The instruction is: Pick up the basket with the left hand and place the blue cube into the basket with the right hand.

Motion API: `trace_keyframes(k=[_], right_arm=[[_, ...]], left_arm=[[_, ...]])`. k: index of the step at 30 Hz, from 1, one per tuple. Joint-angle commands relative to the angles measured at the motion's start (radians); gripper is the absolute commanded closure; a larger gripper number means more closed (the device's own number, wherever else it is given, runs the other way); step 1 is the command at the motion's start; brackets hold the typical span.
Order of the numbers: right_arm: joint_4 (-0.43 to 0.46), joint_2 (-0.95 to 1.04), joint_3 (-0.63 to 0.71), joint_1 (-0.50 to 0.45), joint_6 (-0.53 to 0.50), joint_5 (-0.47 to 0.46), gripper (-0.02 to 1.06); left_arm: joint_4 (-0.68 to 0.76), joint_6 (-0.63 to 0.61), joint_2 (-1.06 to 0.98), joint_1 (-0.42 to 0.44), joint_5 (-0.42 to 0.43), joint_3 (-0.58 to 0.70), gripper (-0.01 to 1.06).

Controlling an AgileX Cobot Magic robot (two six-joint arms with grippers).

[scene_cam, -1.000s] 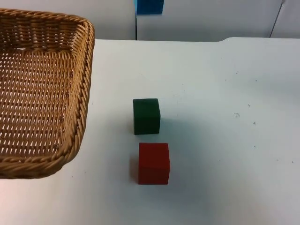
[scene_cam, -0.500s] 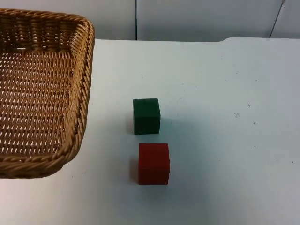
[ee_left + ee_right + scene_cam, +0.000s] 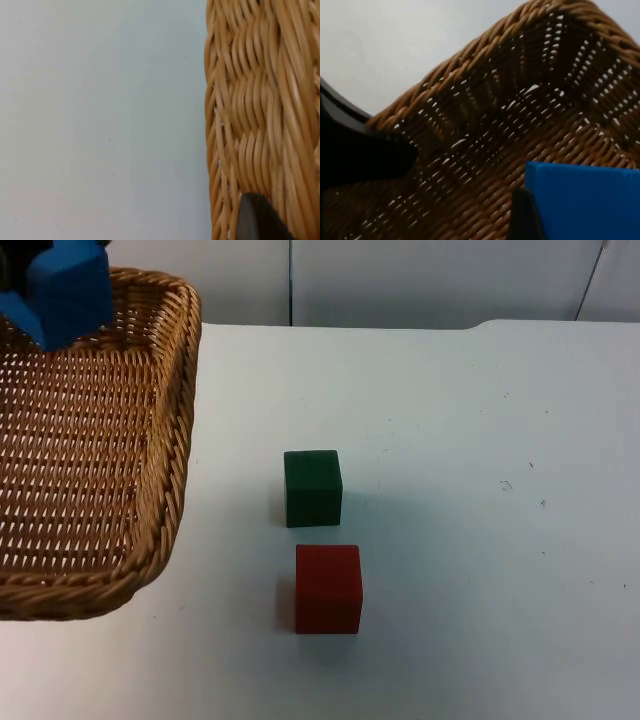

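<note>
Top view: blue cube [image 3: 68,288] held above the far part of the wicker basket [image 3: 90,460], over its interior. Right wrist view: right end effector [image 3: 560,220] closed on the cube, basket weave beneath. Left wrist view: left end effector [image 3: 257,220] clamped on the basket rim, white counter [image 3: 100,120] beside it. Green cube [image 3: 312,488] and red cube [image 3: 328,588] sit near each other on the counter.

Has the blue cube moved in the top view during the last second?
Yes. The blue cube has gone left along the partition wall and now hangs over the basket at its far rim.
</note>
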Motion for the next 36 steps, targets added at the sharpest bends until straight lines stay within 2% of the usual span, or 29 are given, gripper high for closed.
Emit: trace_keyframes(k=[1, 9, 13, 16, 17, 18, 19, 20, 22, 28, 33, 36], right_arm=[[0.021, 0.011, -0.007, 0.003, -0.010, -0.008, 1.05], [0.021, 0.072, -0.007, 0.003, -0.013, -0.006, 1.05], [0.021, 0.089, -0.007, 0.003, -0.008, 0.001, 0.97], [0.024, 0.088, -0.007, 0.003, -0.008, -0.003, 0.73], [0.033, 0.088, -0.007, 0.003, -0.008, -0.007, 0.61], [0.033, 0.088, -0.007, 0.003, -0.008, -0.007, 0.61], [0.046, 0.084, -0.007, 0.003, -0.008, -0.017, 0.43], [0.046, 0.080, -0.007, 0.003, -0.008, -0.022, 0.33], [0.042, 0.075, -0.007, 0.003, -0.008, -0.022, 0.21], [0.031, 0.042, -0.007, 0.003, -0.012, -0.022, 0.17], [-0.018, -0.053, -0.007, 0.003, -0.040, -0.018, 0.17], [-0.084, -0.131, -0.007, 0.003, -0.062, 0.023, 0.18]], left_arm=[[-0.035, -0.002, -0.003, 0.002, 0.022, 0.001, 1.05], [-0.033, -0.002, -0.003, 0.002, 0.022, 0.001, 1.05], [-0.033, -0.002, -0.003, 0.002, 0.022, 0.001, 1.05], [-0.037, -0.002, -0.003, 0.002, 0.022, 0.001, 1.05], [-0.037, -0.002, -0.003, 0.002, 0.022, 0.001, 1.05], [-0.037, -0.002, -0.003, 0.002, 0.022, 0.001, 1.05], [-0.037, 0.000, -0.003, 0.002, 0.022, 0.001, 1.05], [-0.037, 0.000, -0.003, 0.002, 0.019, 0.001, 1.05], [-0.037, 0.000, -0.003, 0.002, 0.019, 0.001, 1.05], [-0.037, 0.000, -0.003, 0.002, 0.017, 0.001, 1.05], [-0.037, 0.000, 0.005, 0.002, 0.017, 0.001, 1.05], [-0.056, 0.000, 0.009, 0.002, 0.011, 0.001, 1.05]])
